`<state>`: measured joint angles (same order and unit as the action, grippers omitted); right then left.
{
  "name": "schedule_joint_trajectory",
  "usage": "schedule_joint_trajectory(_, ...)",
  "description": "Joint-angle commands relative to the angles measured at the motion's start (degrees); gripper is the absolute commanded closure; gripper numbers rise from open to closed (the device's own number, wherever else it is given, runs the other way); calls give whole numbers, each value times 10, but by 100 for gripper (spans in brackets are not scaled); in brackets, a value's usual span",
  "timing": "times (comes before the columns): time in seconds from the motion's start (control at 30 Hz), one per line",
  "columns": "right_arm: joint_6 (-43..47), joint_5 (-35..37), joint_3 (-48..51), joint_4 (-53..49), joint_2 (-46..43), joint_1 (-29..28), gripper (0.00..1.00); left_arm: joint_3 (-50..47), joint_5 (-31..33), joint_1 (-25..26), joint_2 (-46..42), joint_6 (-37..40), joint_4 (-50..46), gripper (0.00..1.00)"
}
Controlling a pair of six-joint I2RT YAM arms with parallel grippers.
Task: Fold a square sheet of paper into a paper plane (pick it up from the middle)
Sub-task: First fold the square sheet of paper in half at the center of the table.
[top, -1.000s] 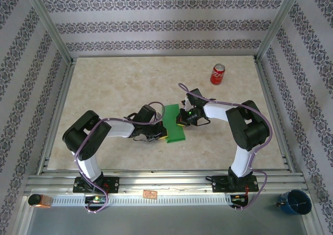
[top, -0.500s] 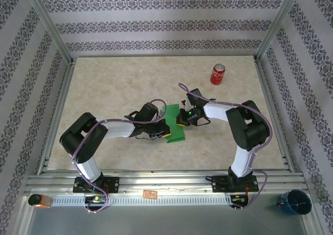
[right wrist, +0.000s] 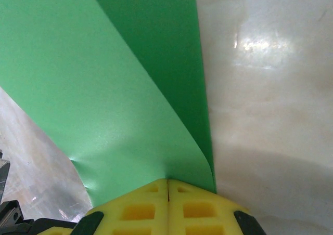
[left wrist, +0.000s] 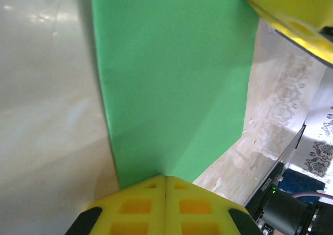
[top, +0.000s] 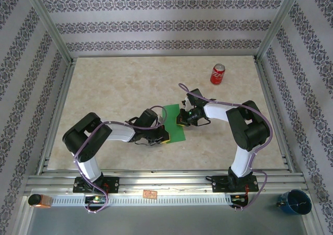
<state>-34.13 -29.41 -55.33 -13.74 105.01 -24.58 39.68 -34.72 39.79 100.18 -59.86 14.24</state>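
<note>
Both my jaw pairs are closed tight: left gripper (top: pixel 164 136) sits on the near-left corner of the square sheet of paper (top: pixel 174 125), folded mid-table with its long axis near-to-far, and right gripper (top: pixel 180 120) sits on its right long edge.

No text, number or brand is legible.

Red soda can (top: pixel 217 74): it stands well apart from the right gripper (top: pixel 180 121), beyond it and to its right. A white marking runs along the red wall of the can, too small to resolve into letters.

Small orange-brown tag (top: pixel 150 194): it lies on the near rail, much nearer than the left gripper (top: pixel 164 137) and slightly to its left. Any print on its face is too small to read.
</note>
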Motion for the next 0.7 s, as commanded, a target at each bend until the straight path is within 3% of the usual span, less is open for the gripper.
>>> schedule_joint_trajectory(0.0,4,75,30,-66,13,11,100,-32,8,12,-1,17,-65,100)
schedule_joint_trajectory(0.23,9,80,35,-71,10,14,100,-40,18,29,-3,22,-84,100)
schedule_joint_trajectory(0.37,10,83,37,-71,10,16,100,-29,35,31,-5,49,-144,100)
schedule_joint_trajectory(0.67,11,83,36,-73,10,17,100,-43,21,40,-26,57,-147,100)
